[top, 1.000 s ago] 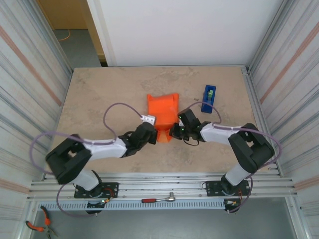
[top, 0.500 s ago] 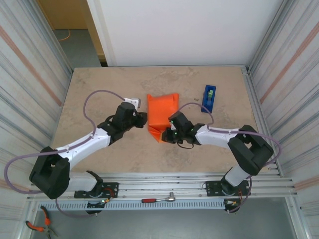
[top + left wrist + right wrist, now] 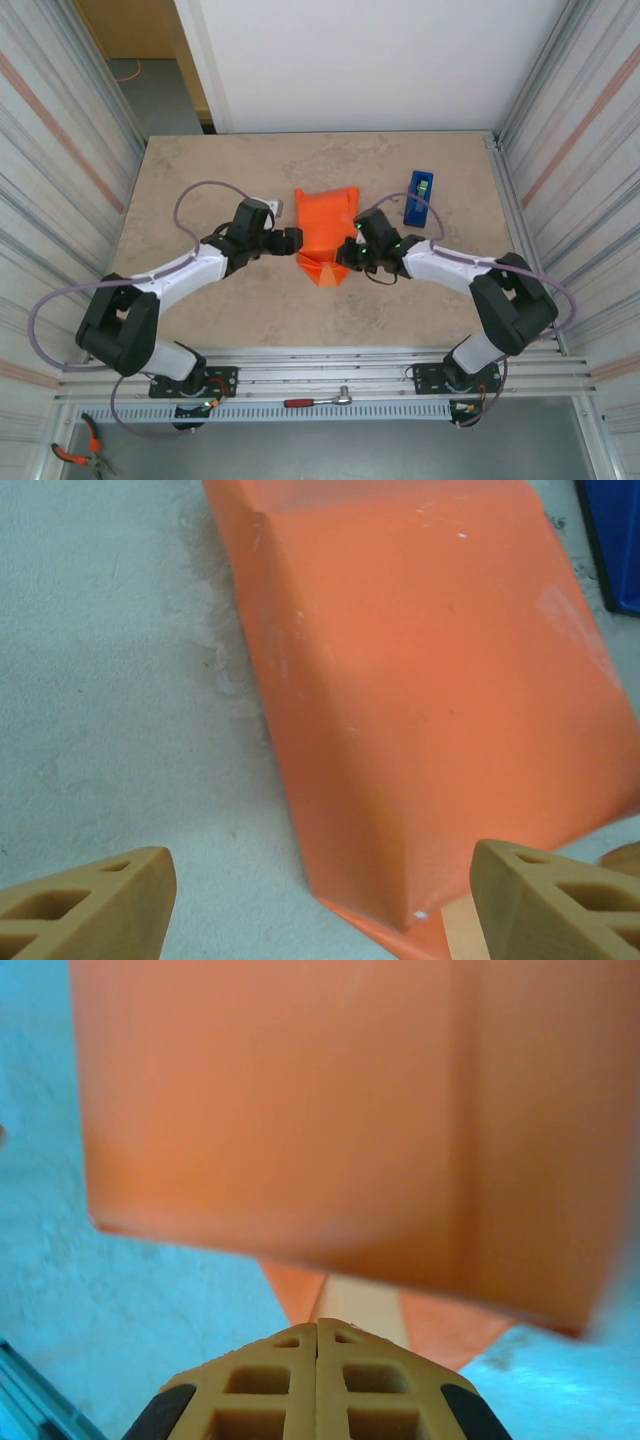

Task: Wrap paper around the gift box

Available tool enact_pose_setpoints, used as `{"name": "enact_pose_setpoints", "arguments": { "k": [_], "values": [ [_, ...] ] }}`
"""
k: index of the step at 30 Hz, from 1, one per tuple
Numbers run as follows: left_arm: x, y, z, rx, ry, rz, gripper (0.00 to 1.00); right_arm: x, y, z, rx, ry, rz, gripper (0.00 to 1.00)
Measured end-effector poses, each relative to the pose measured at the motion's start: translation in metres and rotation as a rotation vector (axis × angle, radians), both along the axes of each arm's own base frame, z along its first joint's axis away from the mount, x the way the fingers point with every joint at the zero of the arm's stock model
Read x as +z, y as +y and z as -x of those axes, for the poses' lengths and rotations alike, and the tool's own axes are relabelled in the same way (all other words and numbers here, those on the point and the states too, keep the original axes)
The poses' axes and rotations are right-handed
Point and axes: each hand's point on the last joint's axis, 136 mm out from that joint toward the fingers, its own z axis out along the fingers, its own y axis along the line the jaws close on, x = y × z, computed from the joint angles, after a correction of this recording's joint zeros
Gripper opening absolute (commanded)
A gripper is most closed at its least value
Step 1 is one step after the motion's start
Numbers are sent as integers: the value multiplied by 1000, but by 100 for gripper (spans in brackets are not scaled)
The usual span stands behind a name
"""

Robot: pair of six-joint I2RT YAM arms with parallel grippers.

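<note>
Gift box: hidden beneath the paper (image 3: 326,228), which is folded over it into a boxy mound on the desk (image 3: 200,180); only the outline shows. A pale strip (image 3: 362,1305) sits between the paper's near flaps; box or tape, cannot tell. My left fingers (image 3: 291,240) are spread wide and empty, just left of the paper. My right fingers (image 3: 318,1365) are pressed together at its near edge, gripping nothing visible. Blue tape dispenser (image 3: 419,197): right of the paper, apart.

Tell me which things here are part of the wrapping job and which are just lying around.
Job: orange paper, folded over a boxy shape; blue tape dispenser, probably for sealing.
Lying about: ratchet; red-handled pliers.
</note>
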Motion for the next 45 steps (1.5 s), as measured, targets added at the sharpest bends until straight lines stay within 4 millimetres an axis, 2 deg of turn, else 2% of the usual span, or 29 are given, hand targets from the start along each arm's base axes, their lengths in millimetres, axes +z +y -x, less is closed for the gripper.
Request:
{"name": "enact_pose_setpoints", "arguments": {
  "k": [1, 2, 6, 8, 9, 14, 20, 25, 28, 35, 38, 45],
  "values": [
    [-1, 0, -3, 5, 9, 8, 80, 7, -9, -8, -25, -9, -5, 0],
    [-2, 0, -7, 7, 17, 15, 80, 14, -18, -16, -48, -20, -14, 4],
    [2, -10, -17, 3, 35, 50, 81, 31, -44, -43, -112, -36, -41, 33],
    [2, -14, -21, 8, 42, 62, 81, 35, -49, -53, -112, -33, -48, 44],
    [2, -15, -23, 12, 46, 64, 81, 36, -49, -59, -104, -32, -53, 47],
    [-3, -18, -29, 34, 87, 63, 81, 26, -45, -76, -66, 7, -75, 51],
    [-14, -17, -32, 59, 129, 50, 81, 4, -48, -74, -38, 85, -84, 52],
    [-16, -16, -30, 62, 139, 45, 82, -4, -48, -72, -32, 114, -87, 52],
    [-14, -15, -30, 59, 137, 42, 82, -5, -48, -73, -33, 113, -87, 55],
    [-5, -14, -26, 33, 124, 57, 86, -7, -50, -74, -54, 106, -64, 71],
    [-2, -14, -27, 21, 113, 69, 87, -5, -46, -76, -54, 100, -52, 72],
    [-4, -16, -34, 6, 104, 85, 86, 3, -33, -98, -40, 76, -54, 68]
  ]
}}
